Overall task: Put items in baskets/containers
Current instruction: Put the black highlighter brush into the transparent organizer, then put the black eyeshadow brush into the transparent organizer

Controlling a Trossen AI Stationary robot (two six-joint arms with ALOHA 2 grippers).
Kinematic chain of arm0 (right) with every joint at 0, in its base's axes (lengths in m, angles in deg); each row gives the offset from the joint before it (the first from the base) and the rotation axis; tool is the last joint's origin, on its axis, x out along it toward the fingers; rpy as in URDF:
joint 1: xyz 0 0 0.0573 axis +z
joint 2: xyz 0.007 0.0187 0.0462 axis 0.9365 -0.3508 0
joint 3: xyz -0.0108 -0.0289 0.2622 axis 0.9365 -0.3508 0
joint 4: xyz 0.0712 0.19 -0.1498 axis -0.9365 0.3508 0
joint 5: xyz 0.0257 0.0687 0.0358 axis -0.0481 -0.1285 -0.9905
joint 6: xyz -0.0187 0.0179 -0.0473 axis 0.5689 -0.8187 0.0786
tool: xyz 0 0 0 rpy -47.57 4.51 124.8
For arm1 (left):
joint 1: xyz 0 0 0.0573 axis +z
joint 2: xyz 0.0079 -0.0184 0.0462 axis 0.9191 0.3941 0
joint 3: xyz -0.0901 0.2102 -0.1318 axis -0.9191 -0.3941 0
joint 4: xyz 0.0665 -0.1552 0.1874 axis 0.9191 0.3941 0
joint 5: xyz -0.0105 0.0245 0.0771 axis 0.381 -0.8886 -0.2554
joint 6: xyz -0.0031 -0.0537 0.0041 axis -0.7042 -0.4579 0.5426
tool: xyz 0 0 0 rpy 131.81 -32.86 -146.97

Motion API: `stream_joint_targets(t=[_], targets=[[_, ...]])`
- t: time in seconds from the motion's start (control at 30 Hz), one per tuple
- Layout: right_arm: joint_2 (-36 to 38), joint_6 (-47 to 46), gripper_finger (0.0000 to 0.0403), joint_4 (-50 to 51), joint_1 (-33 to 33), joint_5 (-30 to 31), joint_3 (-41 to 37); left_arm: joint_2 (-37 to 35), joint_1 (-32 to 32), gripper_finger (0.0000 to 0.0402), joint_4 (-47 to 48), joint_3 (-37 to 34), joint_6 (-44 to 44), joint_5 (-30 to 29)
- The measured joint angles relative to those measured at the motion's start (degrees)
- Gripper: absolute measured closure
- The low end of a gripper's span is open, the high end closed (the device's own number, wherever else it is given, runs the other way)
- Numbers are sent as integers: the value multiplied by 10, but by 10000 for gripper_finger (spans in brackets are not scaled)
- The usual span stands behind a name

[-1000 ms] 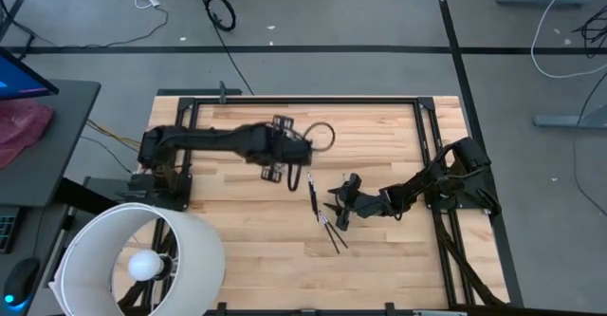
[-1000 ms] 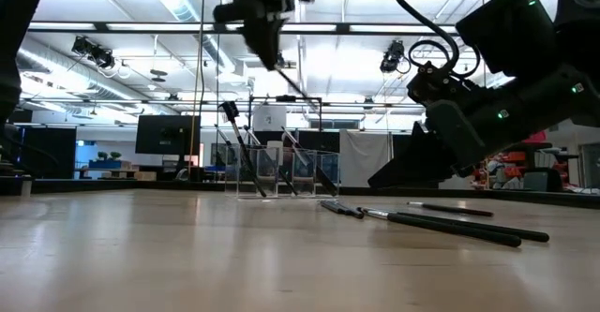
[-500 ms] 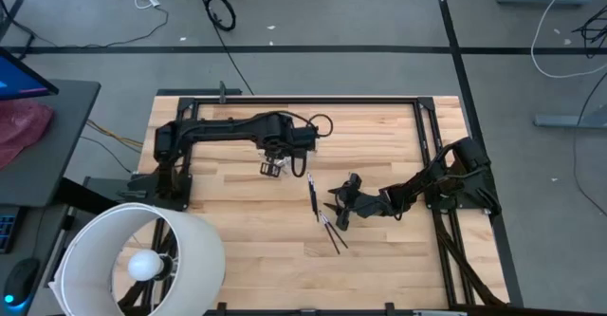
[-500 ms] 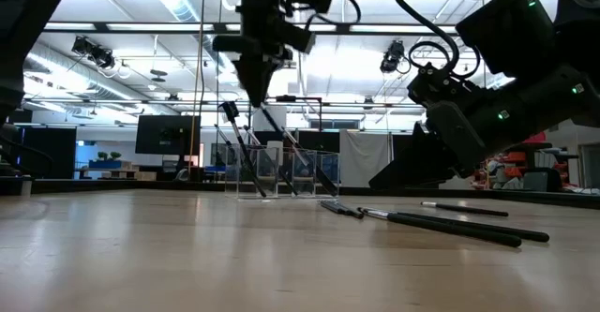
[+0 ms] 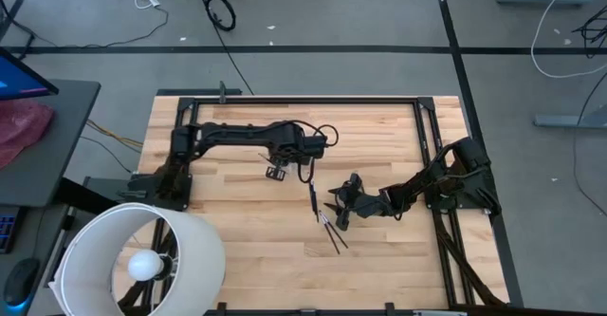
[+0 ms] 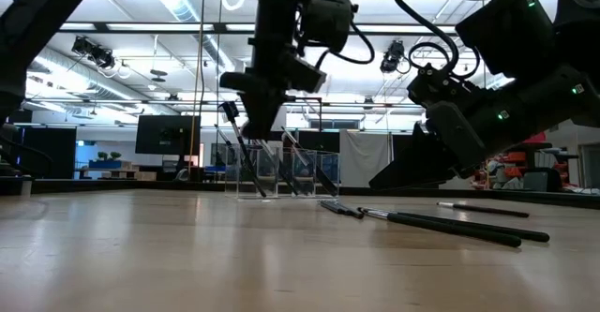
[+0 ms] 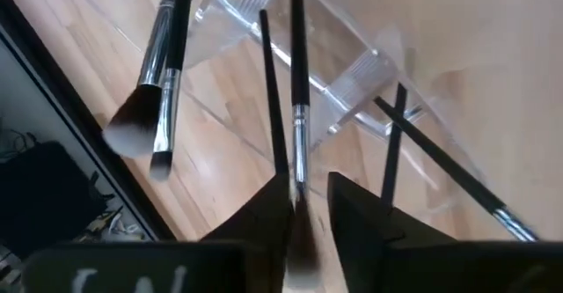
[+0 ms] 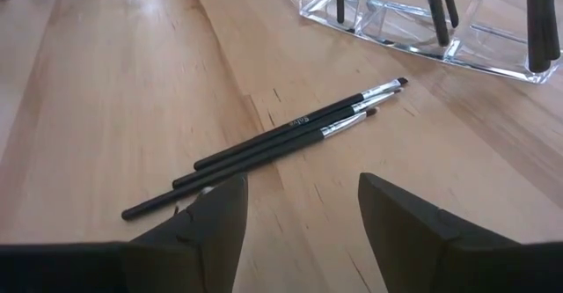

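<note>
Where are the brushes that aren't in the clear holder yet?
In the high view, several loose brushes lie on the table just in front of the right gripper, right of the clear holder.

Two matte black jointed arms, looped black cable over the left arm [image 5: 248, 138], blocky dark housings on the right arm [image 5: 432, 183], flat wedge-shaped black fingers [image 8: 204, 224], black frame mounts.

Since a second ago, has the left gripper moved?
Yes. In the high view the left gripper has hardly shifted. In the low view it has come down over the clear organizer, jaws shut on a brush.
</note>
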Motion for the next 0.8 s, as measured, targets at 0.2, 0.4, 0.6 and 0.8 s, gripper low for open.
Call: stream_joint_targets(t=[0.2, 0.4, 0.6, 0.8], targets=[[0, 0, 183, 0, 0, 0, 0, 3, -5, 279, -2, 0, -12, -23], [12, 37, 183, -8, 1, -1, 0, -19, -27, 267, 13, 1, -43, -95], [122, 60, 183, 71, 18, 6, 0, -80, -50, 271, 16, 1, -85, -105], [287, -31, 183, 370, 58, 56, 1, -160, -52, 273, 12, 1, -158, -105]])
